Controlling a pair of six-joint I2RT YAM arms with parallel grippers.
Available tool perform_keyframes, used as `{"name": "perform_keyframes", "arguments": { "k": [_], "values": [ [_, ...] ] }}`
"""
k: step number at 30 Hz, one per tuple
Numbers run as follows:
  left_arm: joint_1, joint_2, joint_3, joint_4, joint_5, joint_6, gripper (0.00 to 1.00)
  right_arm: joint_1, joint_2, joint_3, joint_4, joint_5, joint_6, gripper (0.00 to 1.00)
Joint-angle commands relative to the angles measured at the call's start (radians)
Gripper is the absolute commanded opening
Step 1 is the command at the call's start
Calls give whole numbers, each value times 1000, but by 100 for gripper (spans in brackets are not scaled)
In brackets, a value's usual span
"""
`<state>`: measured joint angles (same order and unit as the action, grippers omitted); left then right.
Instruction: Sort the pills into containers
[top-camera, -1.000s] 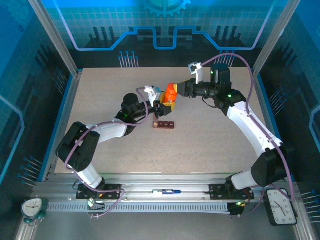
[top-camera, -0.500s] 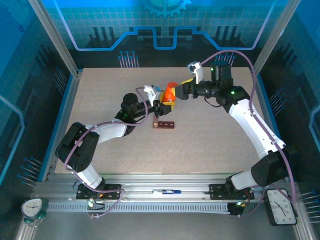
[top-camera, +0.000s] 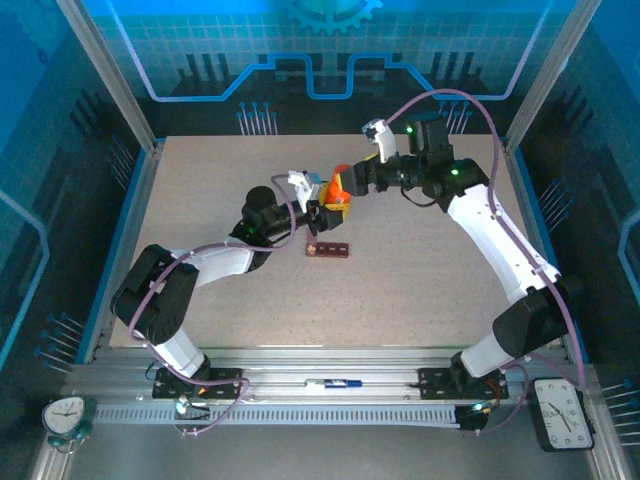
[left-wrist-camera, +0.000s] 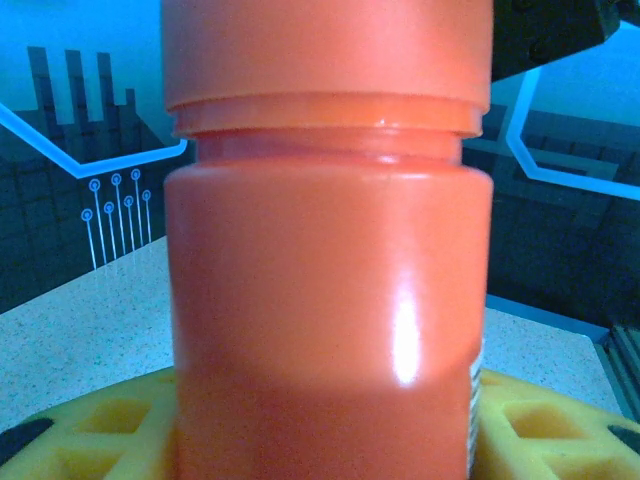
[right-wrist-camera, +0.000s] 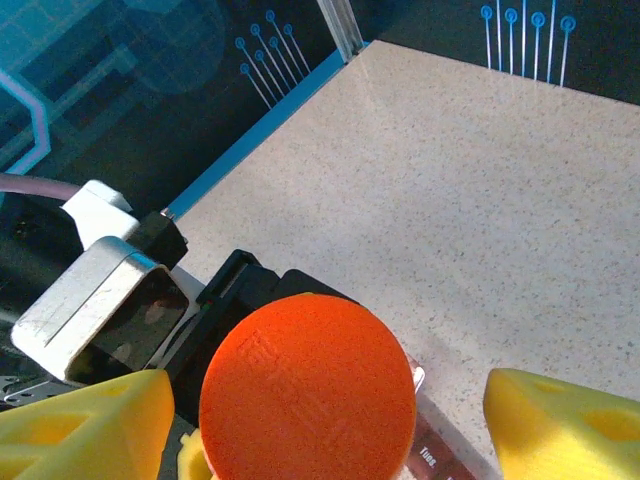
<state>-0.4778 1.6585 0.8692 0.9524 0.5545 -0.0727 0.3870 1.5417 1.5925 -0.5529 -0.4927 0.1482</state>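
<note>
Now, orange bottle (left-wrist-camera: 330, 300) between left jaws

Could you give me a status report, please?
Left tool shut on orange pill bottle. Right tool open, straddling its cap. Pill organizer on table, untouched.

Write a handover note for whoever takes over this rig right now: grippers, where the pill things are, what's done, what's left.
Left gripper: shut on the orange pill bottle, held roughly upright.
Right gripper: open, a finger on either side of the bottle's cap, not gripping it.
Pill organizer: dark red-brown four-compartment bar lying free on the table, just on the near side of the bottle.
Done: bottle in hand, cap on.
Left: take the cap off and sort the pills into the compartments. Whether any compartment already holds a pill is too small to tell.
</note>
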Motion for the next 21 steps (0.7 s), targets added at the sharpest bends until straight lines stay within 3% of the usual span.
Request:
{"name": "perform_keyframes", "arguments": {
  "k": [1,11,21],
  "values": [
    [-1,-21,35,29,1,11,18,25,20,50,-42,22,-30,79],
    [-2,-25,30,33,-1,12,18,36,38,66,-49,20,-28,52],
    [-1,-25,29,33,-1,10,18,38,50,69,-59,17,-38,55]
  ]
}}
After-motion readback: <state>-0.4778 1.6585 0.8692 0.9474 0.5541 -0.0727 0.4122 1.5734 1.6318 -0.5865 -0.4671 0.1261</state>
